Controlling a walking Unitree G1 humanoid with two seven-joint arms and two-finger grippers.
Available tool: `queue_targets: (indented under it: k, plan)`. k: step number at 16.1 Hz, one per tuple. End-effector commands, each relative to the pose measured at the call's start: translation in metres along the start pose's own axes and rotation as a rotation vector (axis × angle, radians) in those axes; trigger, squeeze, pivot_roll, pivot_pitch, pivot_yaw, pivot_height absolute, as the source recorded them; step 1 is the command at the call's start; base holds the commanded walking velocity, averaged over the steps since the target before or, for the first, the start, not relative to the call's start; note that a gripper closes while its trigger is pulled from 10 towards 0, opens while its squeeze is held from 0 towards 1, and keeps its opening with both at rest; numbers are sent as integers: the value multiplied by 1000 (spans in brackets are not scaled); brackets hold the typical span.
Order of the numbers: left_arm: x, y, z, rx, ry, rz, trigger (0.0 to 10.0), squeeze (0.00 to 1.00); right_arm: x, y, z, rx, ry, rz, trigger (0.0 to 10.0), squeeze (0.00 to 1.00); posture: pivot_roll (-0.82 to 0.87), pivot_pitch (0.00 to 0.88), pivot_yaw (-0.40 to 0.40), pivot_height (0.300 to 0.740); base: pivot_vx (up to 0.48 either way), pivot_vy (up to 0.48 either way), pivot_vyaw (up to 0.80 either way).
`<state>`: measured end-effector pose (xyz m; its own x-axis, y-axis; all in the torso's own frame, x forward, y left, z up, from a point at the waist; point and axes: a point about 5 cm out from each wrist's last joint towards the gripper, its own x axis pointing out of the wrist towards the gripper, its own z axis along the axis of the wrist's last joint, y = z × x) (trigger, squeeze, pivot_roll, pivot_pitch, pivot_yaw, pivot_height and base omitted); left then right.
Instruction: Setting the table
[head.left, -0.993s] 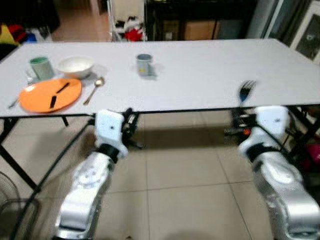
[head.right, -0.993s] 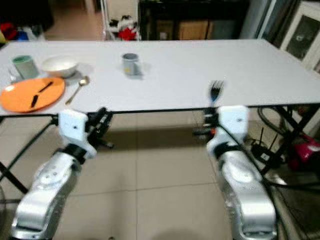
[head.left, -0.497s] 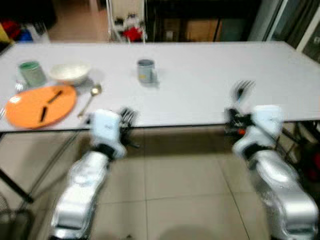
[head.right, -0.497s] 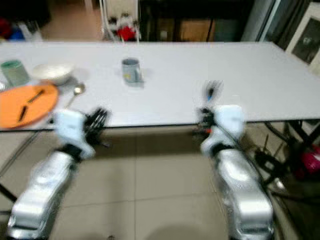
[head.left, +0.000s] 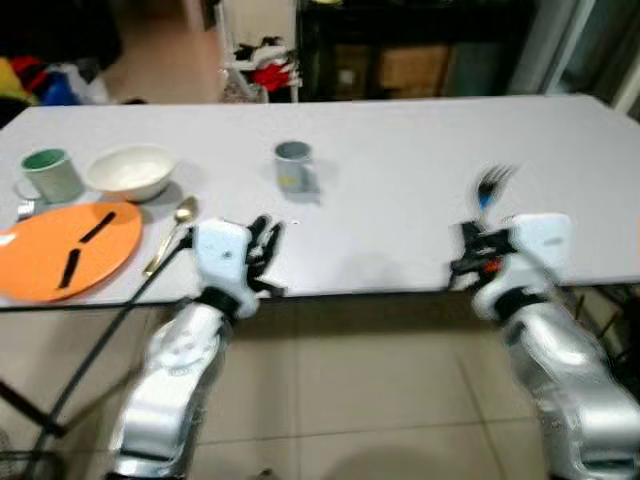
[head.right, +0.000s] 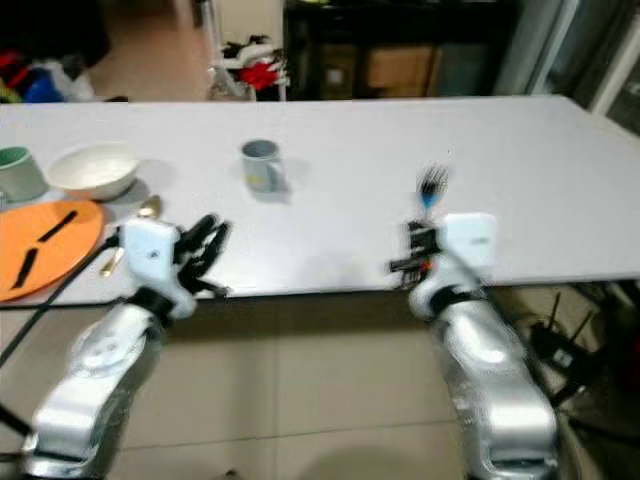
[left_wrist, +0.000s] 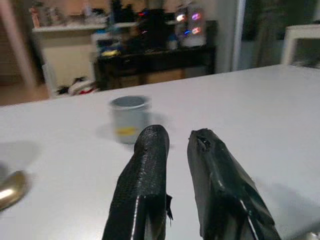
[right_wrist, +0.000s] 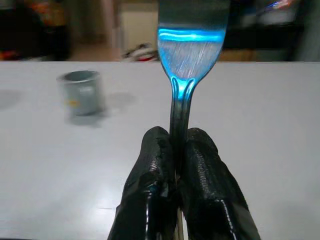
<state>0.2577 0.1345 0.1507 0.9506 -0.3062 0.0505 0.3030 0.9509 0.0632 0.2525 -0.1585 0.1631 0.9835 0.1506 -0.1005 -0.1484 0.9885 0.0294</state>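
A shiny metal fork (right_wrist: 192, 47) is clamped upright in the right gripper (right_wrist: 175, 145), over the white worktop (head.left: 400, 170) edge. Left gripper (left_wrist: 172, 145) is held empty, fingers slightly apart. Risk: thin handle may slip or twist if bumped vs. worktop; orange round plate (head.left: 40, 265) lies well apart.

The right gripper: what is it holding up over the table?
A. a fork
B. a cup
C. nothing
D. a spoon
A: the right gripper has its two black fingers shut on the handle of a fork, whose tines point up above the table edge.
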Motion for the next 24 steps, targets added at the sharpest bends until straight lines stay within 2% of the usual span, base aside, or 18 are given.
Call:
queue_targets:
  k: [1, 12, 16, 18, 24]
  plan:
    - [2, -6, 3, -6, -15, -22, 10000, 0, -2, -8, 2, -11, 4, -23, 10000, 0, 74, 0, 20, 740, 405, 0, 0]
    - [2, -9, 1, -12, -5, -38, 10000, 0, -4, -11, 2, -26, 72, 21, 10000, 0, 73, 0, 18, 740, 402, 0, 0]
    - [1, -15, -2, 14, 60, -138, 10000, 0, 2, -20, 4, -1, 201, 68, 10000, 0, 69, 0, 15, 740, 0, 0, 0]
    - [2, -18, -2, 13, 79, -197, 10000, 0, 7, -25, 3, 58, 297, 101, 10000, 0, 69, 0, 14, 740, 0, 0, 0]
    - [0, -16, 4, 33, 118, -313, 10000, 0, 12, -24, 13, 135, 439, 156, 10000, 0, 75, 0, 12, 740, 0, 0, 0]
